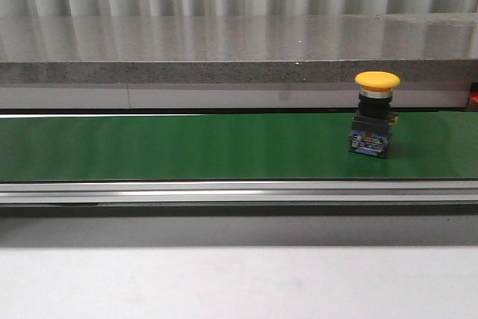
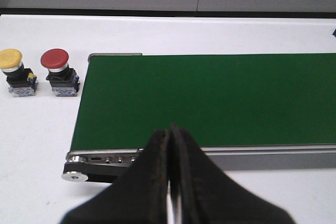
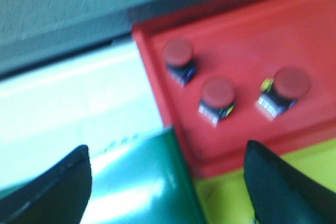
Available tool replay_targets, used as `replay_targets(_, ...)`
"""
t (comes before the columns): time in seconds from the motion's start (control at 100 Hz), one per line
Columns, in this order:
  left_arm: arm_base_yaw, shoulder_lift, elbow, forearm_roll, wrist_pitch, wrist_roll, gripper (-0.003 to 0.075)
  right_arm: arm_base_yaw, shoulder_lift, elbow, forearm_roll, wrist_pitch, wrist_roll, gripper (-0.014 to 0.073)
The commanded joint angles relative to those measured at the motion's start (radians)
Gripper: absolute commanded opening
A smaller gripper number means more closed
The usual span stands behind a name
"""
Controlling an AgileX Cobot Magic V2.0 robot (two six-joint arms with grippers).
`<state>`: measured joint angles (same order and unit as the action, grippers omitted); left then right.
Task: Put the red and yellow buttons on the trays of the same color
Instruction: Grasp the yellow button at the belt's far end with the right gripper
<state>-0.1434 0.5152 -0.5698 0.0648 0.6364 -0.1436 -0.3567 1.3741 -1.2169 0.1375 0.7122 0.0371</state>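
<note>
Your right gripper (image 3: 168,182) hangs with its jaws spread wide and nothing between them. Just beyond its fingertips lies the red tray (image 3: 157,72), holding three red buttons (image 3: 178,53), (image 3: 218,94), (image 3: 290,83), all upright. A yellow tray (image 3: 231,198) borders it on the near side. That view is blurred.

Your left gripper (image 2: 169,171) is pressed closed on nothing, above the near rail of the green conveyor belt (image 2: 210,98). Past the belt's end, on the white table (image 2: 31,129), stand a yellow button (image 2: 11,61) and a red button (image 2: 55,60), side by side.

Only the front view shows another yellow-capped button (image 1: 376,84) standing upright on the belt, toward its right end; the belt's left stretch lies bare.
</note>
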Motion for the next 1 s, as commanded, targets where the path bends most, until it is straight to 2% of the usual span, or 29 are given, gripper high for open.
replay_targets(0.0,-0.006,0.004,-0.026,0.002,-0.073,0.001,-0.002,0.026,-0.093,0.056,0.005,-0.055,-0.016,0.0595)
replay_targets(0.2,-0.006,0.004,-0.026,0.002,-0.073,0.001,-0.002,0.093,-0.188,0.222,0.005,-0.048,-0.063,0.0595)
replay_targets(0.39,-0.006,0.004,-0.026,0.002,-0.073,0.001,-0.002,0.193,-0.197,0.289,0.005,-0.002,-0.116,0.0595)
replay_targets(0.61,-0.006,0.004,-0.026,0.002,-0.073,0.001,-0.002,0.318,-0.197,0.299,0.005,0.019,-0.211,0.0595)
replay_targets(0.99,-0.006,0.004,-0.026,0.002,-0.073,0.001,-0.002,0.413,-0.136,0.298,0.005,0.018,-0.297,0.0595)
